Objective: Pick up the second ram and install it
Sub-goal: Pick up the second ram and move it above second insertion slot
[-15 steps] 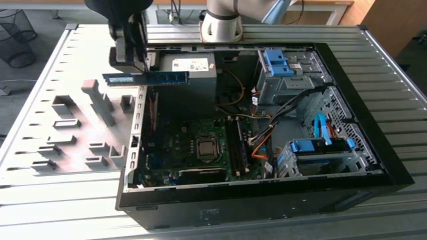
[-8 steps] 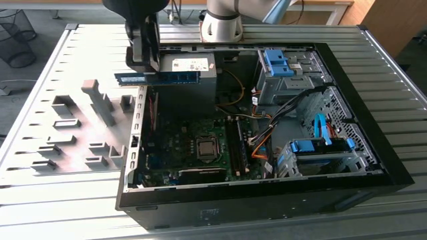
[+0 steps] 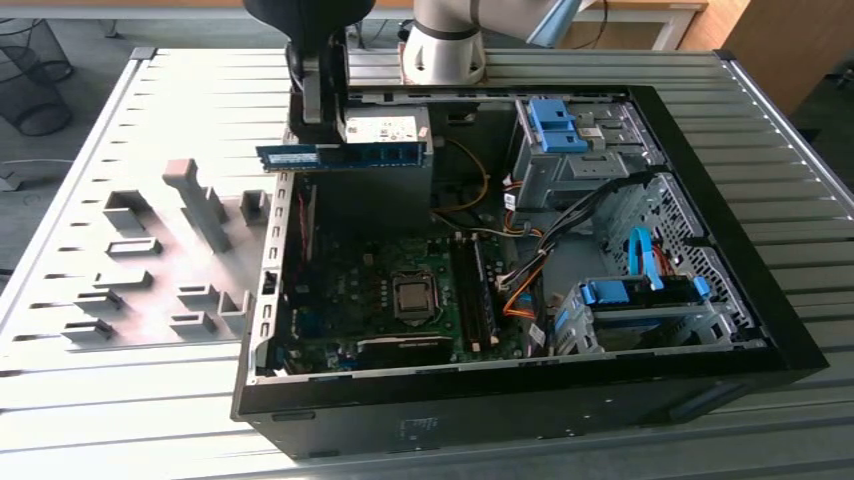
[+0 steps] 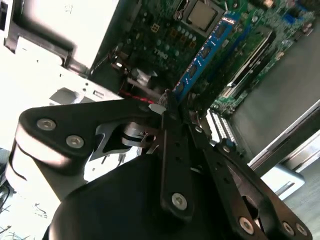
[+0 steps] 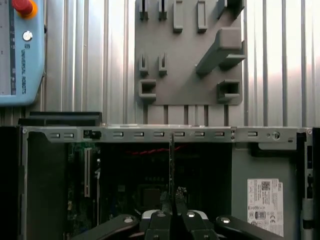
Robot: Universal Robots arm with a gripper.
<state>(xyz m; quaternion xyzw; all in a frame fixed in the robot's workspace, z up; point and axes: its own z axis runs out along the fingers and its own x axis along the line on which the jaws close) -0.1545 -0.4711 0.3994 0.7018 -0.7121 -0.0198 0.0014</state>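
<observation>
Hand (image 3: 312,140) grips the second ram (image 3: 344,155) level above the open case (image 3: 467,400). To seat well, I judge it should be turned parallel to the memory slots (image 3: 470,285) inside the case and be pressed evenly.

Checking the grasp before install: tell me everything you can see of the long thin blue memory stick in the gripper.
The second ram is a long, thin, flat blue circuit board with a white label and a row of dark chips. It hangs level, long edge down, above the open black computer case, near its wall on the exterior view's left. The black gripper is shut on its upper edge, off-centre toward the labelled end; nothing else touches it.
</observation>
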